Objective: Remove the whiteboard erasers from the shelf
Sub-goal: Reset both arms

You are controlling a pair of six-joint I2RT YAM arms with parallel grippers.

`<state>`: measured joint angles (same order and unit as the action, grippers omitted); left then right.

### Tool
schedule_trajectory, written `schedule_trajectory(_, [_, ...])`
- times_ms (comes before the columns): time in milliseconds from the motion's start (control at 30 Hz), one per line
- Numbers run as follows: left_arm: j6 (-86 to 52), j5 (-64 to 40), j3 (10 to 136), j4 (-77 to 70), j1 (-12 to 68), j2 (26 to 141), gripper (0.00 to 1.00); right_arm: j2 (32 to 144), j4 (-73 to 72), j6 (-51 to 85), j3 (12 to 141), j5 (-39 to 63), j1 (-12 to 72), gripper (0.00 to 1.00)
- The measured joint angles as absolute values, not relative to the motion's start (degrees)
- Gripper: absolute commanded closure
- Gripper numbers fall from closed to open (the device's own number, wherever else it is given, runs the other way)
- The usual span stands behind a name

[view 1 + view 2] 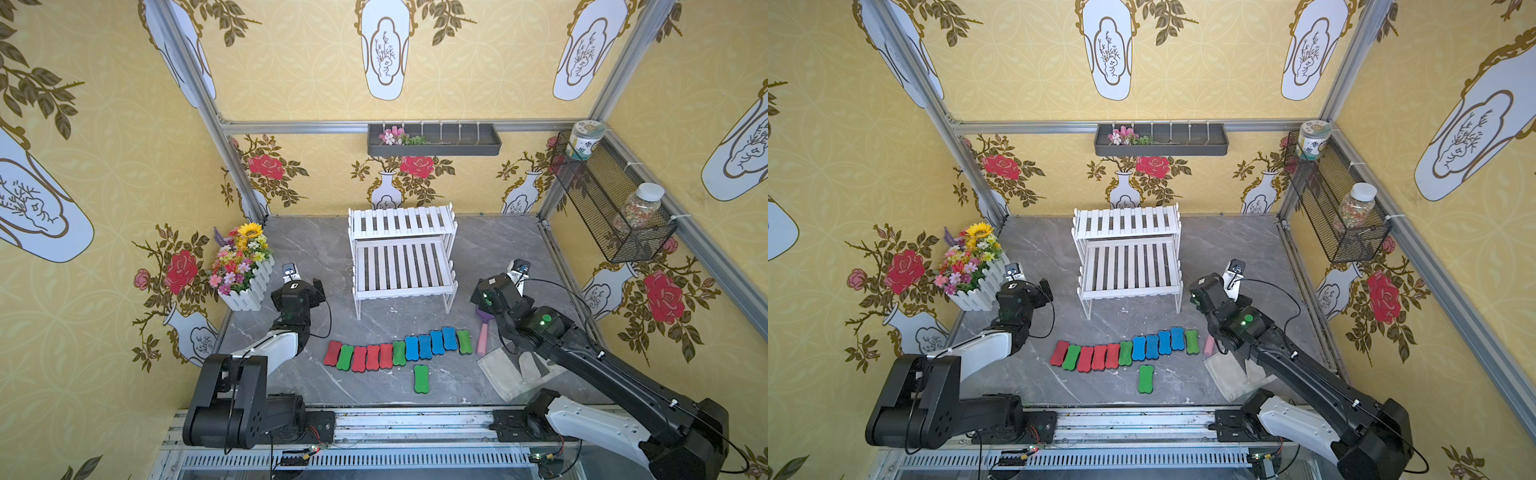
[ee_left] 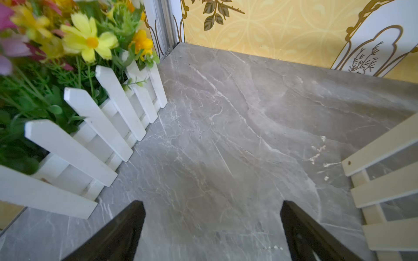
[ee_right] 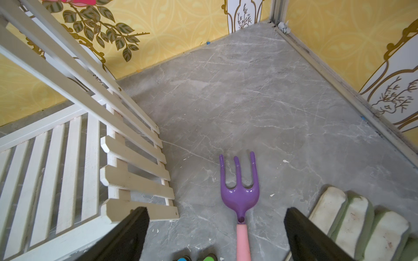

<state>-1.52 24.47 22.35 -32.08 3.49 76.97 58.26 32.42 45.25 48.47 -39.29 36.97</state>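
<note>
The shelf stood bare; the whiteboard erasers lay on the surface near its front edge, eleven in a row, one green apart. We judged the task done, hence our left gripper and right gripper hung open, empty, flanking the shelf.

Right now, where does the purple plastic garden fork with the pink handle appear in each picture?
In a top view: the purple garden fork with pink handle lies right of the coloured foam erasers.
In a top view: only its handle shows.
Left wrist: absent.
Right wrist: fork ahead of the right end effector.
Shared landmark: the white slatted shelf.
</note>
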Motion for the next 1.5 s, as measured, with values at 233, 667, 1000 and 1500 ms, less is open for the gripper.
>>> schedule_trajectory(233, [-0.43, 20.03, 18.90, -40.77, 3.38, 79.05, 0.06, 59.37, 32.36, 43.99, 49.30, -42.30, 36.60, 0.03])
schedule_trajectory(667, [-2.48, 23.38, 10.07, -53.98, 2.52, 74.59, 0.01, 57.65, 26.76, 38.61, 45.01, -44.95, 33.36, 0.03])
schedule_trajectory(1000, [-2.59, 19.88, 3.46, -64.01, 1.65, 76.14, 0.00, 54.68, 20.56, 31.27, 40.36, -46.33, 28.60, 0.03])
schedule_trajectory(1500, [-3.49, 20.86, 4.51, -66.83, 0.78, 77.06, 0.01, 65.78, -18.31, 7.25, 22.13, -35.27, 5.91, 0.03])
